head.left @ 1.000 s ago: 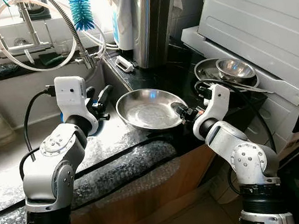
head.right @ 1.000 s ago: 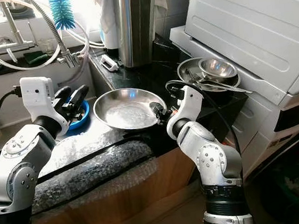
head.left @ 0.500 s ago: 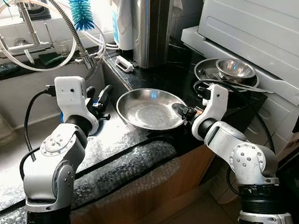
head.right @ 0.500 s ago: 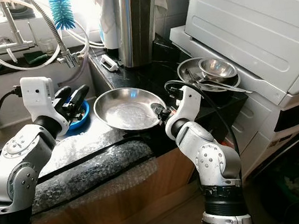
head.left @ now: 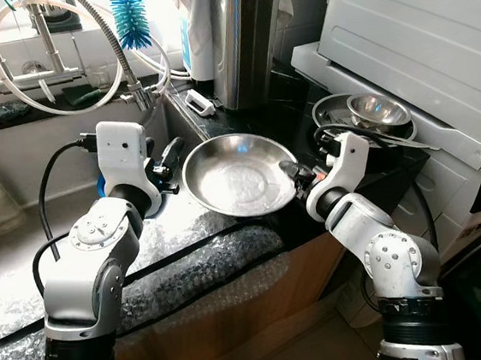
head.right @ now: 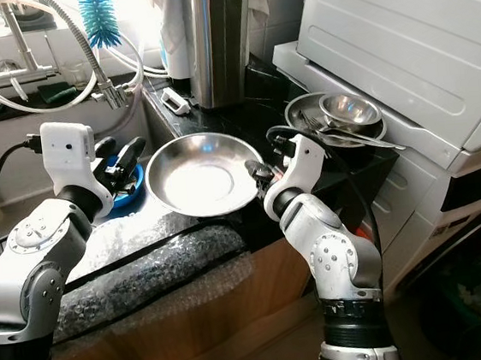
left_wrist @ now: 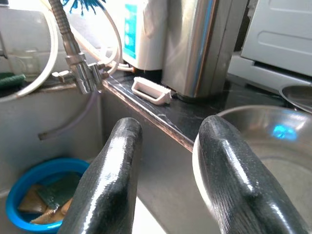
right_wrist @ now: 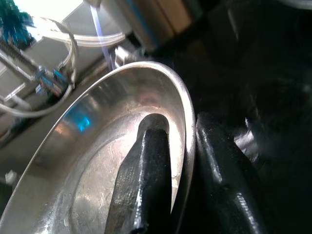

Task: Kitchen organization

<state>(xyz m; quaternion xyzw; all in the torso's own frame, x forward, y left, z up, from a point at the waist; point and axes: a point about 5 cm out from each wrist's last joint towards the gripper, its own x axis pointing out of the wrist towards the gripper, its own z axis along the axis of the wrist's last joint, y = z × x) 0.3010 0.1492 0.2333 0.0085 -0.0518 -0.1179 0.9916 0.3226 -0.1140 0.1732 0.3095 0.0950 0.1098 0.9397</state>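
A round steel plate hangs tilted just above the black counter's front edge, by the sink. My right gripper is shut on its right rim: the right wrist view has one finger inside the dish and the other outside. My left gripper is open over the sink, right beside the plate's left rim. Its two fingers stand apart with nothing between them.
Stacked steel bowls with cutlery sit at the right under a white appliance. A steel knife block stands behind. A blue bowl with sponges lies in the sink, below the faucet hose. Bubble wrap covers the counter edge.
The plate has been lifted off the counter, tipped up and carried left toward the left gripper. The left arm has barely moved.
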